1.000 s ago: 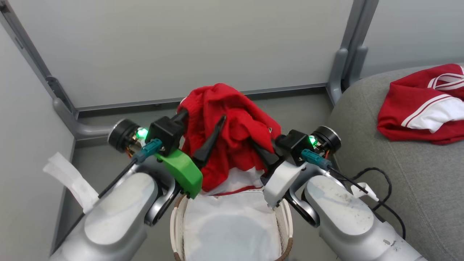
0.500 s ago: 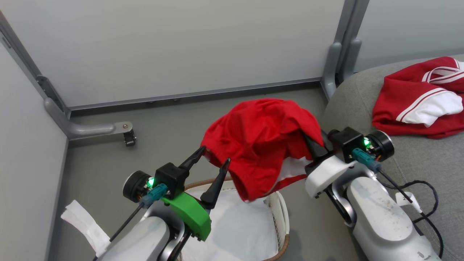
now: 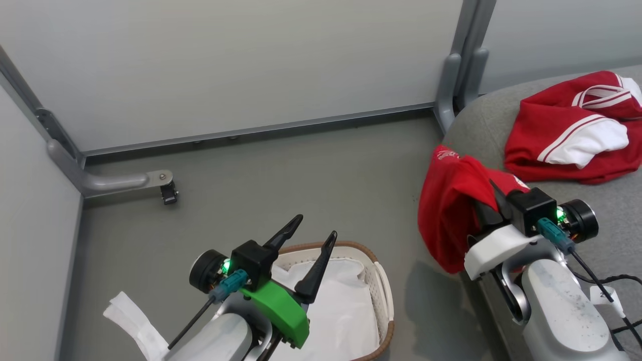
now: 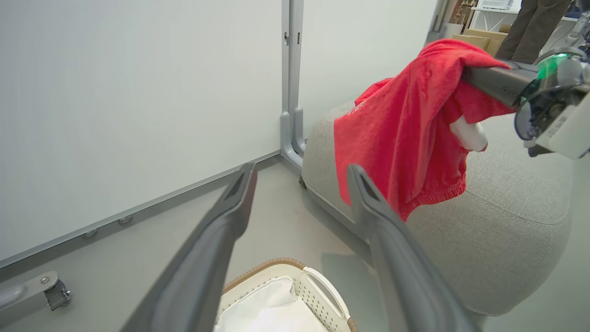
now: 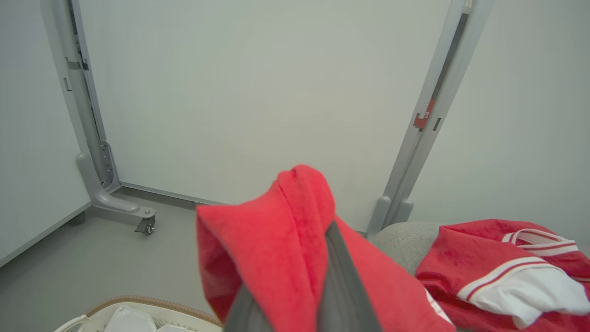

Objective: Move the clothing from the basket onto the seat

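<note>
right end effector [image 3: 486, 205]: fingers pressed together on the red garment, cloth draped over and hiding the tips; sits at the left edge of the seat
red garment [image 3: 446, 220]: pinched by the right end effector, hangs bunched, clear of the floor, at the seat's rounded left side; white print near its top fold, too small to read; cannot tell if it touches the seat
left end effector [image 3: 316, 226]: fingers spread, nothing between them; over the far rim of the basket, well apart from the red garment
basket [image 3: 383, 286]: on the floor, near and left of the seat; brown rim, white holed wall, handle on its right side; no red cloth in it
white liner [image 3: 341, 311]: crumpled inside the basket
striped garment [image 3: 562, 145]: red with white stripes and a white panel, lies crumpled on the seat top, far right, apart from the held garment
seat [image 3: 612, 200]: grey cushion, right side of scene, against the post of the wall panels
floor [image 3: 281, 180]: grey
panel foot [image 3: 163, 183]: grey bracket with a small caster, far left
person [image 4: 530, 23]: dark trouser legs, far behind the seat
</note>
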Available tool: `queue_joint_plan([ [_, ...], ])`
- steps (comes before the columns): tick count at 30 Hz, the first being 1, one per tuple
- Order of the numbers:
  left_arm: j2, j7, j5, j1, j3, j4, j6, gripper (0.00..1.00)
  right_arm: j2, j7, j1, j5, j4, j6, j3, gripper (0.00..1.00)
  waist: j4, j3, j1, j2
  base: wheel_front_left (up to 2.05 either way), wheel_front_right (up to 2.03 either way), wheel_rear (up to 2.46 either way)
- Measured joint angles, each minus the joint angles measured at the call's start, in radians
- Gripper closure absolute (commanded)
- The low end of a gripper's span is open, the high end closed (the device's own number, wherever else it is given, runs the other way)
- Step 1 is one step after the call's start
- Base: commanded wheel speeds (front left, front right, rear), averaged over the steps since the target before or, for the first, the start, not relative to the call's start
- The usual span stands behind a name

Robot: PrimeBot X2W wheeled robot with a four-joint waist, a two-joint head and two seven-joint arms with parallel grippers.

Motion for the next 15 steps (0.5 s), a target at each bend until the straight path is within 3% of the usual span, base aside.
queue_joint_plan([
  [15,-0.014,-0.008,0.019,0.007,-0.005,0.004,-0.003,0.0,-0.008,0.0,0.002,-0.015,-0.044,0.0,-0.041,1.0,-0.109,0.033,0.0,0.0,0.0,0.0,0.0],
])
